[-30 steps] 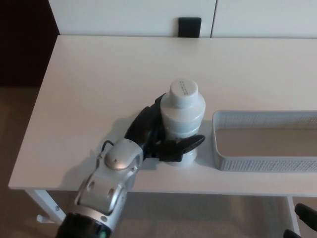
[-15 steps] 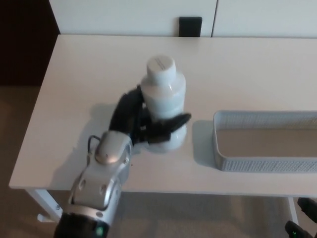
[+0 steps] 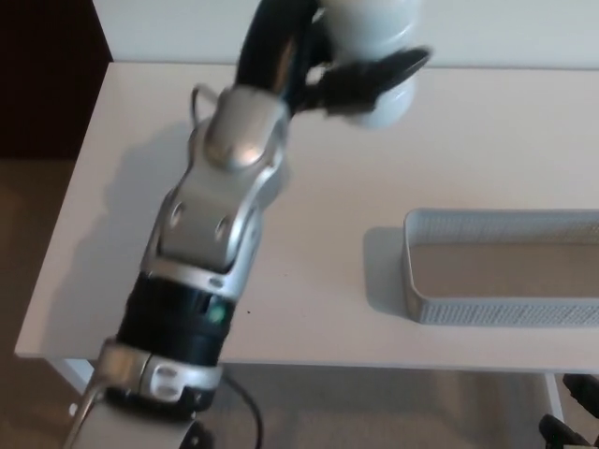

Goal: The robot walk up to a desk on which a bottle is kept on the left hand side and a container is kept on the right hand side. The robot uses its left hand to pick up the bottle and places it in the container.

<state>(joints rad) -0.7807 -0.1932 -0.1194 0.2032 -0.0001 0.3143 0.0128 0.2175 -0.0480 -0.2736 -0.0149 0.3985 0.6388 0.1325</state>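
Observation:
My left hand (image 3: 309,56) is raised high above the white desk (image 3: 393,168), near the top edge of the head view, and is shut on the white bottle (image 3: 379,42). The bottle's cap is cut off by the picture's top; only its body and rounded base show, blurred. The black thumb crosses the bottle's front. The silver forearm (image 3: 211,215) slants up from the lower left. The white mesh container (image 3: 501,267) stands on the desk at the right, well below and to the right of the bottle, with nothing inside. A black part of my right hand (image 3: 576,412) shows at the bottom right corner.
The desk's front edge runs along the bottom, its left edge by brown floor. A white wall stands behind the desk.
My left hand has lifted the bottle off the desk, high up and slightly right; the forearm now fills the left of the picture. The container has not moved.

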